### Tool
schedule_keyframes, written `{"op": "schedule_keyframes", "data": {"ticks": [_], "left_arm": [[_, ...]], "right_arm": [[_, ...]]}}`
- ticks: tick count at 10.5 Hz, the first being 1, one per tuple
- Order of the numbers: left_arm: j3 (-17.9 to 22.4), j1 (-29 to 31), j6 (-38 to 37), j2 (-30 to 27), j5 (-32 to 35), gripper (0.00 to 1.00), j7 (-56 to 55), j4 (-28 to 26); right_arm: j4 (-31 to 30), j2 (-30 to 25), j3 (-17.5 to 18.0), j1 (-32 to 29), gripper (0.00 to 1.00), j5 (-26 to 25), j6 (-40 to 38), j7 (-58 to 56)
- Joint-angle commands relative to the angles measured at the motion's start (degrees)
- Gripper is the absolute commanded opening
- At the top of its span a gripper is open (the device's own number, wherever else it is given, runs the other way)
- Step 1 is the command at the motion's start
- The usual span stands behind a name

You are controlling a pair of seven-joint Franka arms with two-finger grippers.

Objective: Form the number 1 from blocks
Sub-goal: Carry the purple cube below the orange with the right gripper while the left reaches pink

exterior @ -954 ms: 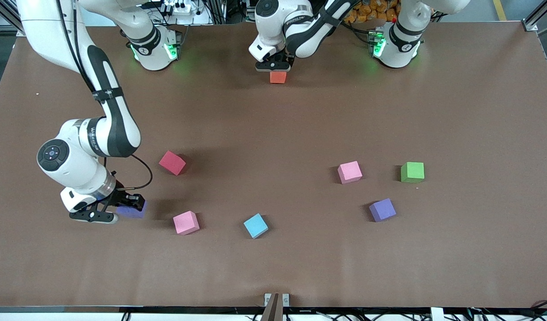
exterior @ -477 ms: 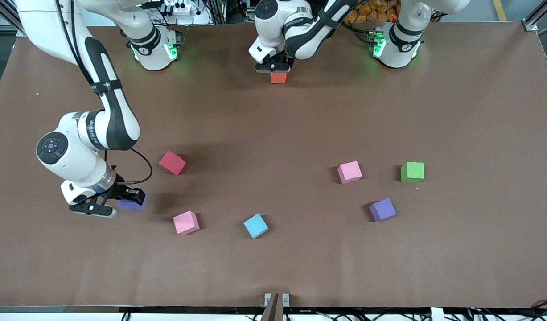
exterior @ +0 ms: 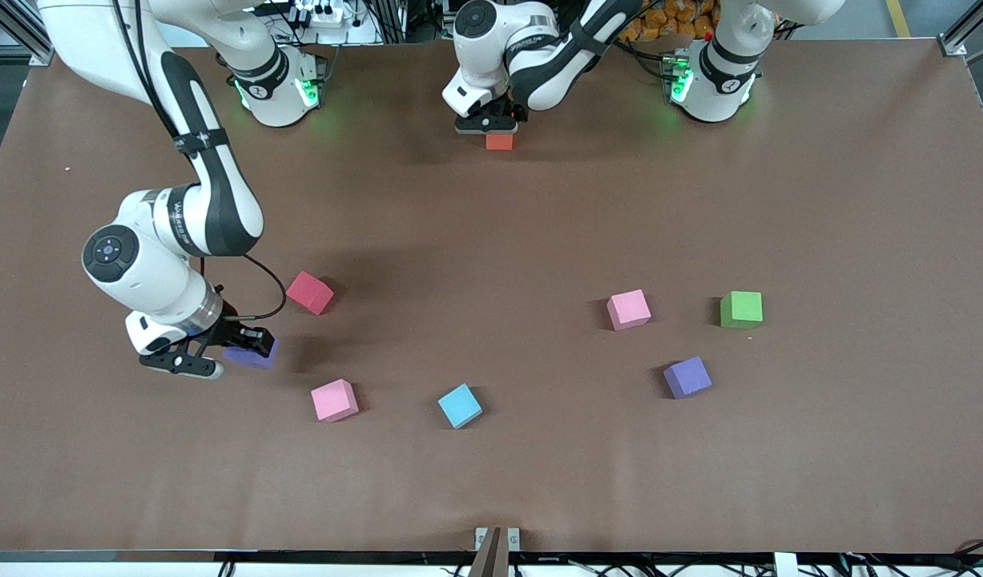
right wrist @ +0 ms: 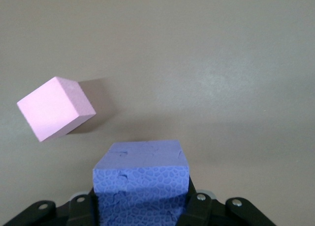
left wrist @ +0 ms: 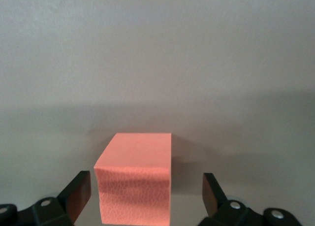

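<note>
Red cube (exterior: 309,292) beside right tool (exterior: 219,357)

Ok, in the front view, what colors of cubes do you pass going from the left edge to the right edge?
purple cube held by the right gripper → red cube → pink cube → light blue cube → orange cube → second pink cube → second purple cube → green cube

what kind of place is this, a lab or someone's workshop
Most likely a robotics lab: two white robot arms bolted along one edge of a brown table, loose foam cubes like the green cube for practice, and cables along the table's edge.
</note>
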Motion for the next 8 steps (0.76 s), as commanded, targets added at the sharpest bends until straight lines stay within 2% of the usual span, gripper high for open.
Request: {"op": "schedule_keyframes", "data": {"ticks": [1, 3, 6, 7, 8], "left_arm": [[-0.13, 3.69, -5.81, -3.80, 0.31, 1.00, -2.14, 2.82], [-0.13, 10.44, -9.07, -7.41, 0.31, 1.00, -1.98, 2.92], [-0.05, 22.04, -9.26, -7.95, 0.66, 1.00, 3.71, 3.18], [1.17, 24.78, -9.17, -7.86, 1.10, 1.00, 7.04, 3.35], [4.84, 25.41, -9.17, -7.69, 1.10, 1.00, 11.51, 4.31]], "right_arm": [[-6.28, -5.74, -0.07, 2.80, 0.51, 0.32, -0.37, 2.20], [-10.41, -8.73, -0.07, 5.61, 0.51, 0.23, -0.37, 4.74], [-14.63, -11.81, 0.11, 13.41, 0.51, 0.23, 0.15, 12.80], [-14.99, -11.56, 0.11, 18.67, 0.51, 0.23, 0.68, 18.75], [-14.91, -10.86, 0.28, 22.90, 0.51, 0.06, 2.08, 24.91]]}}
